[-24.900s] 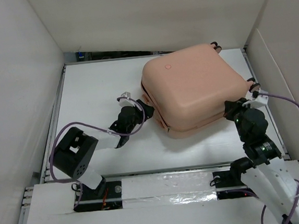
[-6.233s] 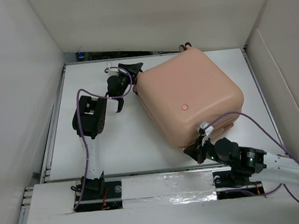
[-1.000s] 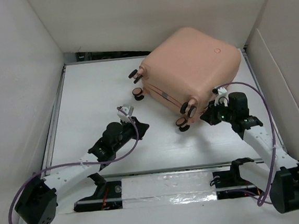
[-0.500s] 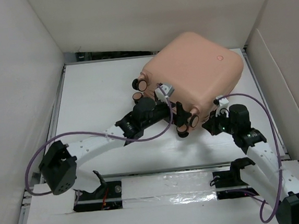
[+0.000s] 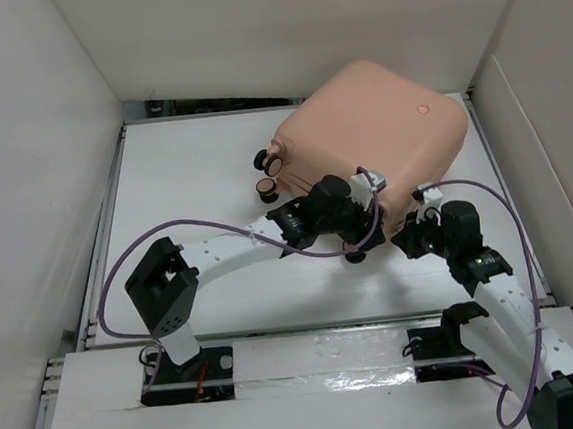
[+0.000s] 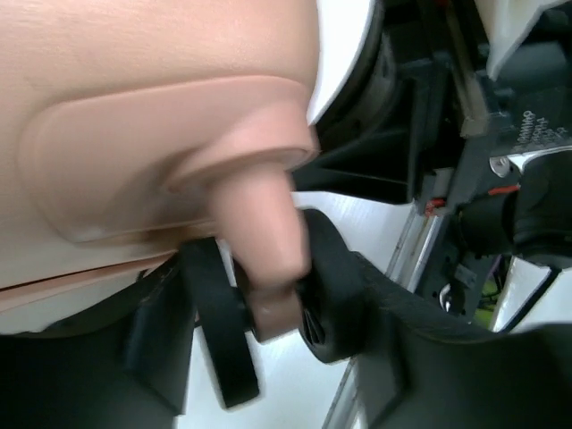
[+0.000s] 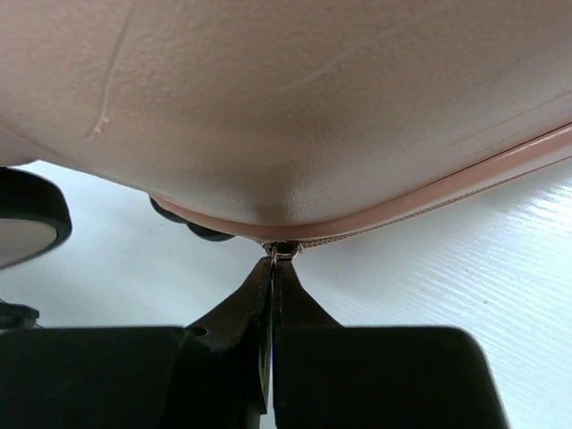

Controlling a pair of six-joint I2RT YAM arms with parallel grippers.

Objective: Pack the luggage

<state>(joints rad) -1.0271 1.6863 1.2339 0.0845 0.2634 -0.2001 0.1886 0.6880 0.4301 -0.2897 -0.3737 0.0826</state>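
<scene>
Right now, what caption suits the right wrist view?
Right tool shut on the zipper pull at the luggage seam.

Top cam overhead; wrist cams close on luggage (image 5: pixel 370 137).

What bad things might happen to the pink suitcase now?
1. The right gripper pinches the tiny zipper pull only at its very fingertips, so it may slip off when it tugs.
2. The left gripper holds just one wheel of the luggage. The wheel could turn, and the luggage may swivel or slide across the table instead of holding steady.
</scene>
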